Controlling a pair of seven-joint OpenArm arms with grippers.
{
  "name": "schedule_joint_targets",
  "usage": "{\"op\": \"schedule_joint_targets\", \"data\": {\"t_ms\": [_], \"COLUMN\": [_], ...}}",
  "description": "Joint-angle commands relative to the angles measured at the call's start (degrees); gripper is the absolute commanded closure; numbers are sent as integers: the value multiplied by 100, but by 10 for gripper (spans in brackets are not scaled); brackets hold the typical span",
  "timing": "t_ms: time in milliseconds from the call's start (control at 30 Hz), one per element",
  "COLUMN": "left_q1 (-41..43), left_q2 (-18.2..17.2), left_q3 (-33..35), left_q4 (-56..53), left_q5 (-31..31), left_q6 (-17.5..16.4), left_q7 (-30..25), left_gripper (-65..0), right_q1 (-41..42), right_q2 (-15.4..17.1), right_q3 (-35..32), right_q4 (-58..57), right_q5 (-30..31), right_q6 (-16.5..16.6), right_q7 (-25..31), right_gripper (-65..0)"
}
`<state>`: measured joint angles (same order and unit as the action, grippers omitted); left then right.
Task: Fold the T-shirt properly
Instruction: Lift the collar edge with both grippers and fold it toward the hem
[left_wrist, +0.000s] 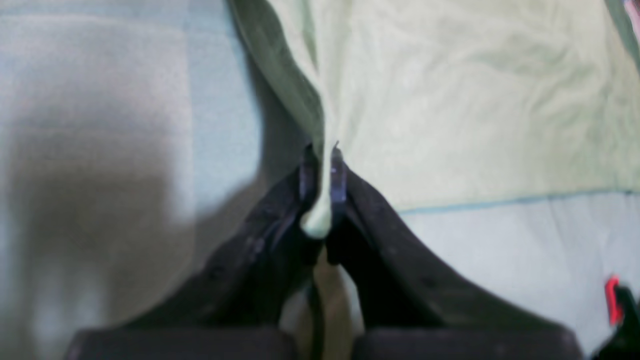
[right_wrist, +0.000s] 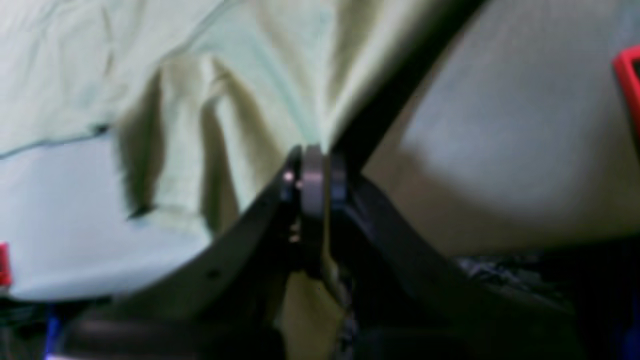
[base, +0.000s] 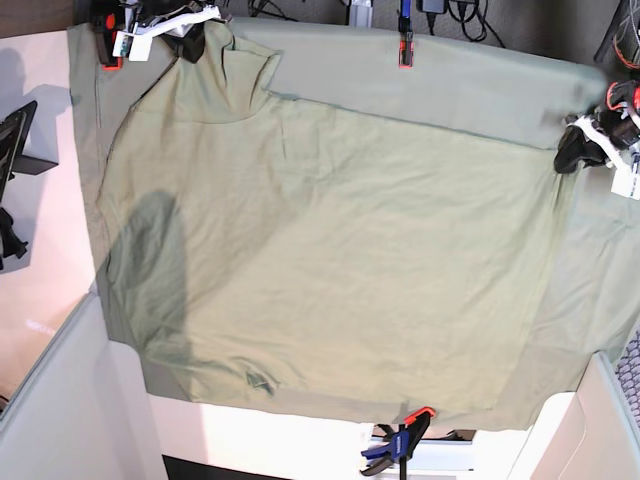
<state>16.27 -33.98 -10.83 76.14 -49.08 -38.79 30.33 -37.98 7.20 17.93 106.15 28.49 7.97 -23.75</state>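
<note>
T-shirt (base: 330, 260) pinched at two edges: left gripper (left_wrist: 322, 187) and right gripper (right_wrist: 312, 175) both clamped tight on cloth. Risk: thin grips slipping, or tablecloth (base: 480, 80) snagged underneath.

Both arms end in the same kind of tool: two long matte black fingers that start wide at the wrist and taper toward the tips. On the left tool (left_wrist: 324, 172) the tips have a bluish-purple sheen, and a thin black cable runs down between the finger bases. The right tool (right_wrist: 312, 175) has greyish pads at the tips, plus a couple of small shiny screws on one finger (right_wrist: 289, 176). From the base camera the wrists look black with white housings and tags.
</note>
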Motion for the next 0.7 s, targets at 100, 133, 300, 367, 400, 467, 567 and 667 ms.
{"op": "schedule_joint_targets", "data": {"t_ms": [100,133,300,367,400,467,567,667], "left_q1": [437,505,352,133,11,-232,-647,-1182], "left_q2": [-463,-501,-509,-511,-511,-507,-507,-511], "left_q3": [-57,-57,-190,-234,-232,-225,-225,-133], "left_q4": [765,966,1338,1226,1158,999,597,-55], "left_q5": [-46,-42,372,459,455,455,520,625], "left_q6": [-121,-121,-121,-121,-121,-121,-121,-121], "left_q7": [59,57,-264,-313,-313,-315,-501,-697], "left_gripper": [0,0,0,0,0,0,0,0], "right_q1": [-319,-299,85,308,442,758,1305,1895], "right_q2": [24,26,26,44,68,109,240,400], "right_q3": [442,522,809,861,863,861,861,857], "right_q4": [649,743,918,911,911,879,638,166], "right_q5": [400,411,404,393,382,334,188,199], "right_q6": [52,98,146,146,146,151,210,501], "right_q7": [81,85,101,101,101,101,103,101], "right_gripper": [0,0,0,0,0,0,0,0]}}
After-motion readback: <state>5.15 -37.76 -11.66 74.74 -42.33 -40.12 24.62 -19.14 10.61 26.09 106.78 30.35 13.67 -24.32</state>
